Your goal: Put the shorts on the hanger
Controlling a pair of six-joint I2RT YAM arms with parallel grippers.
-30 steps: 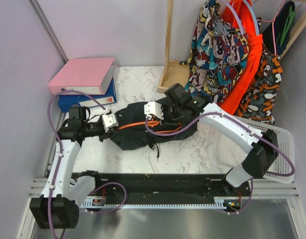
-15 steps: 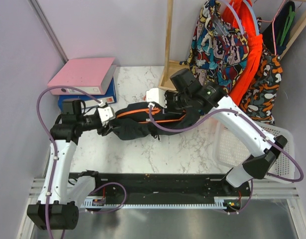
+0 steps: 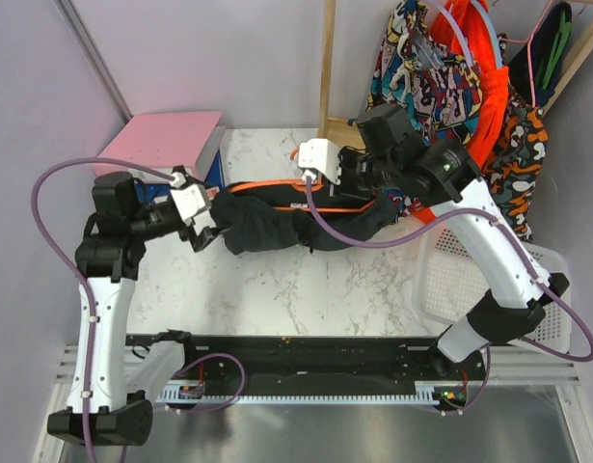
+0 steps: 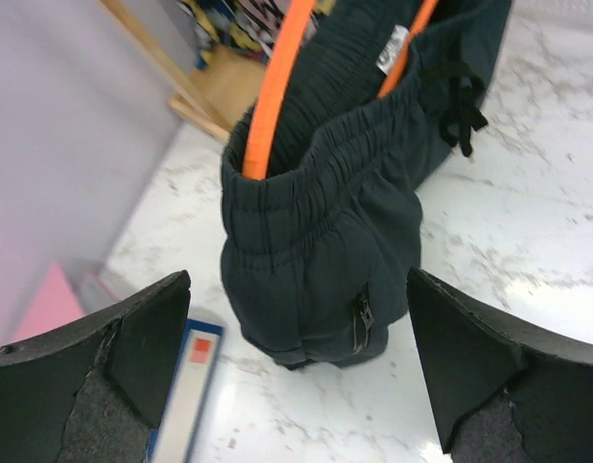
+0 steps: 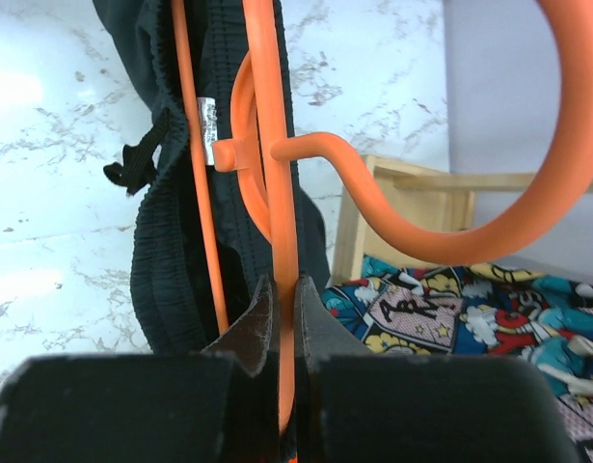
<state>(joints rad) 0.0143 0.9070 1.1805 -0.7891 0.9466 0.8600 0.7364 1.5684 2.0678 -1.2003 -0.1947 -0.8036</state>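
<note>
Top external: over the marble table (image 3: 306, 289), the black shorts (image 3: 277, 220) hang threaded on the orange hanger (image 3: 262, 184).
Your right gripper (image 5: 286, 304) clamps the hanger's bar; your left gripper (image 4: 296, 333) gapes empty beside the waistband (image 4: 315, 183). Lift level, hook upward.

White marble-look table (image 3: 277, 289) under me, plain lilac walls (image 3: 229, 58) round it. Pale wooden rack (image 3: 327, 68) stands at the back, pink box (image 3: 166, 135) sits back left, white mesh basket (image 3: 439, 285) off to my right. Light glares off the marble in spots.
</note>
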